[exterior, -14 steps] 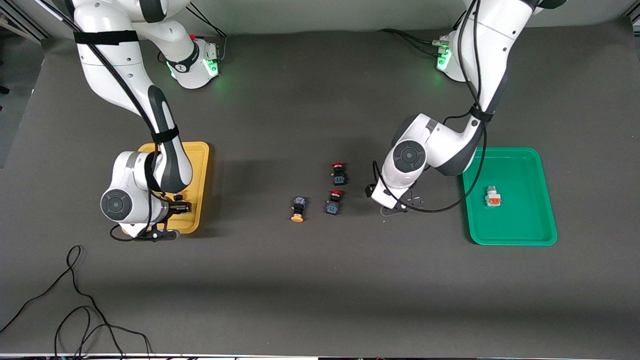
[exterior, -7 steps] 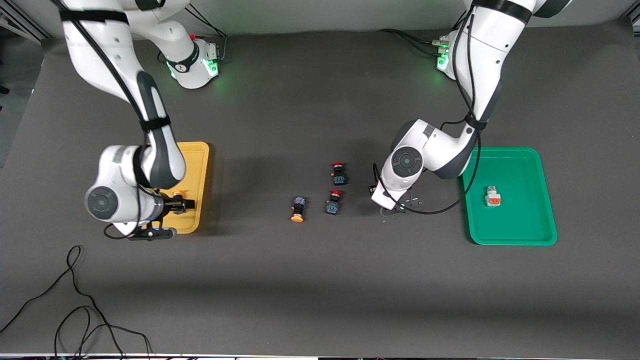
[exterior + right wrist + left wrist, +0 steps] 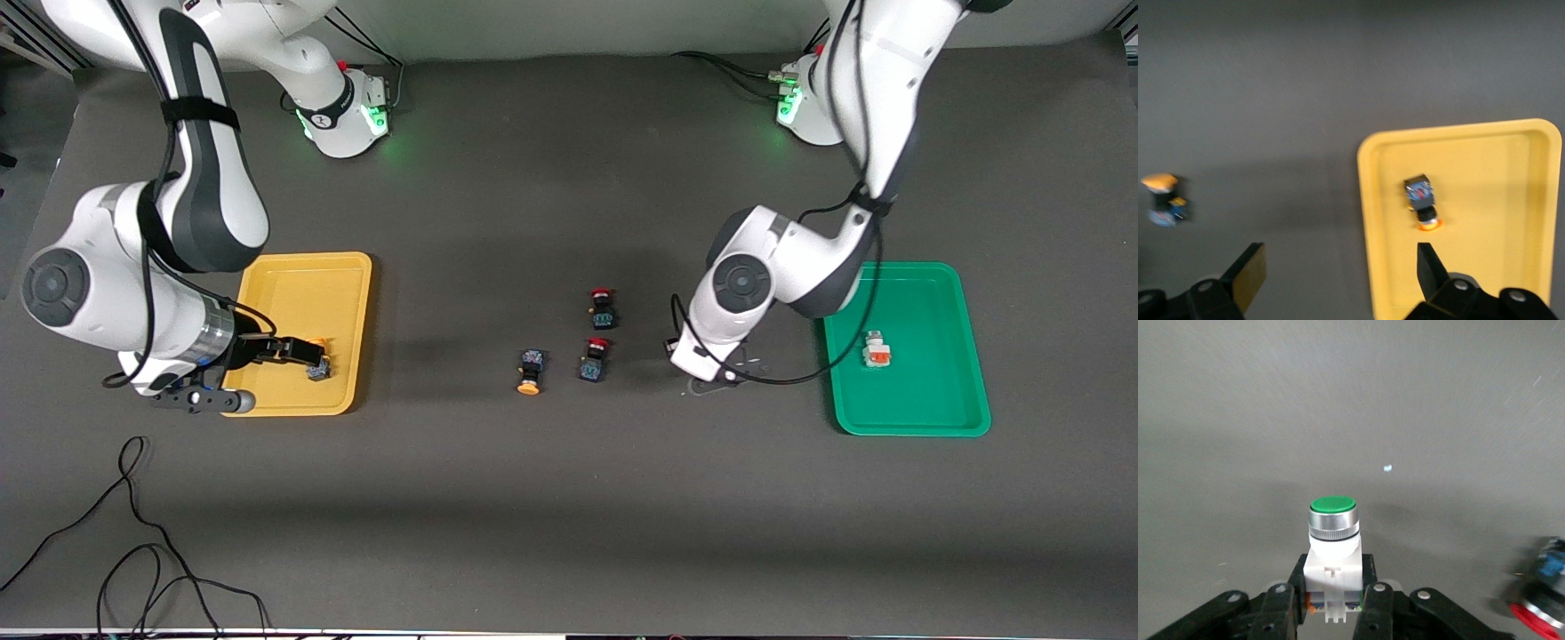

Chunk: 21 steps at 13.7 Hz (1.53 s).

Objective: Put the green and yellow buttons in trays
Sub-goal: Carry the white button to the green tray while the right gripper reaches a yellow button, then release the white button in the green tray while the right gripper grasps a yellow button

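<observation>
Meanwhile left gripper point(image 3: 1335, 613) clamps green button point(image 3: 1333, 533); right gripper point(image 3: 1338, 267) gapes empty.

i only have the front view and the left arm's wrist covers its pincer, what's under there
Observer: The left pincer is shut on a white-bodied button with a green cap, gripped by its white body.
Operator: right pincer holding anything
Observer: No. The right pincer is open over the edge of the yellow tray; the yellow-capped button lies in that tray, clear of it.
Operator: anything close to the green one
Observer: A red-capped button lies beside it.
</observation>
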{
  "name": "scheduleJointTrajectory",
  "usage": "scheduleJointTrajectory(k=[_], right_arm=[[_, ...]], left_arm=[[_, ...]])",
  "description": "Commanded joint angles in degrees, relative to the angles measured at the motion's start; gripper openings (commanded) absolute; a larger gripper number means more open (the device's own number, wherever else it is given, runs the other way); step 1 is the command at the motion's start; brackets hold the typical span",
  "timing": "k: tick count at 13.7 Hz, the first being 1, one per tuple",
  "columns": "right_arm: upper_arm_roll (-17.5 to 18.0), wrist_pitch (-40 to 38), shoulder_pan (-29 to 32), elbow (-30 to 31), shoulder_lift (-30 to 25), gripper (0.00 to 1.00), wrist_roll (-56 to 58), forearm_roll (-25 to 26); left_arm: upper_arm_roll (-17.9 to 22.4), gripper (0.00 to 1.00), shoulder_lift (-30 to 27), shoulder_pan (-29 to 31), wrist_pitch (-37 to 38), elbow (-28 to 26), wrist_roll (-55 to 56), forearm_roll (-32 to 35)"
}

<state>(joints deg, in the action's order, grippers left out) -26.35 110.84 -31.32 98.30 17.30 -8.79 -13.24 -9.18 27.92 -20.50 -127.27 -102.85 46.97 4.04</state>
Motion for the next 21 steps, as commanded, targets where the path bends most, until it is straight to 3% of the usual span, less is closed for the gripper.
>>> scheduleJointTrajectory(k=[1, 3, 5, 8, 11, 14, 19, 20, 21], right_arm=[[1.6, -1.1, -3.0, -6.6, 4.5, 1.0, -8.5, -1.5], [1.9, -0.4, -5.5, -9.9, 8.3, 1.0, -11.4, -4.8], [1.8, 0.4, -8.7, -14.4, 13.1, 1.0, -16.8, -6.2], [1.8, 4.5, -13.7, -19.0, 20.6, 1.0, -24.8, -6.2], [2.5, 11.3, -16.7, -19.1, 26.0, 1.0, -28.4, -6.3], [4.5, 15.3, -17.9, -19.3, 31.3, 1.0, -29.9, -6.1], [7.1, 18.7, -18.9, -18.8, 34.3, 0.99, -30.0, -5.6], [7.1, 18.7, -19.4, -18.8, 34.6, 0.95, -30.0, -5.6], [7.1, 18.7, -19.8, -18.7, 34.7, 0.81, -29.8, -5.6]], left_arm=[[-0.3, 0.06, -5.8, 2.1, 13.3, 6.1, -3.4, -1.3], [-0.1, 0.06, -8.7, 4.7, 20.1, 9.1, -10.1, -5.3], [-0.1, 0.06, -11.8, 8.9, 24.4, 8.6, -17.3, -6.9], [0.1, 0.06, -14.6, 16.7, 30.2, 7.8, -27.2, -6.4], [0.2, 0.06, -16.3, 25.9, 29.6, 5.0, -38.7, -2.2], [0.3, 0.07, -16.1, 33.7, 21.8, -0.6, -49.4, 0.4], [0.3, 0.08, -12.3, 38.7, -4.5, -19.0, -53.0, 5.0], [0.5, 0.08, -10.7, 38.8, -9.2, -21.6, -53.0, 5.9], [1.0, 0.08, -9.2, 39.2, -12.8, -23.0, -53.0, 6.0]])
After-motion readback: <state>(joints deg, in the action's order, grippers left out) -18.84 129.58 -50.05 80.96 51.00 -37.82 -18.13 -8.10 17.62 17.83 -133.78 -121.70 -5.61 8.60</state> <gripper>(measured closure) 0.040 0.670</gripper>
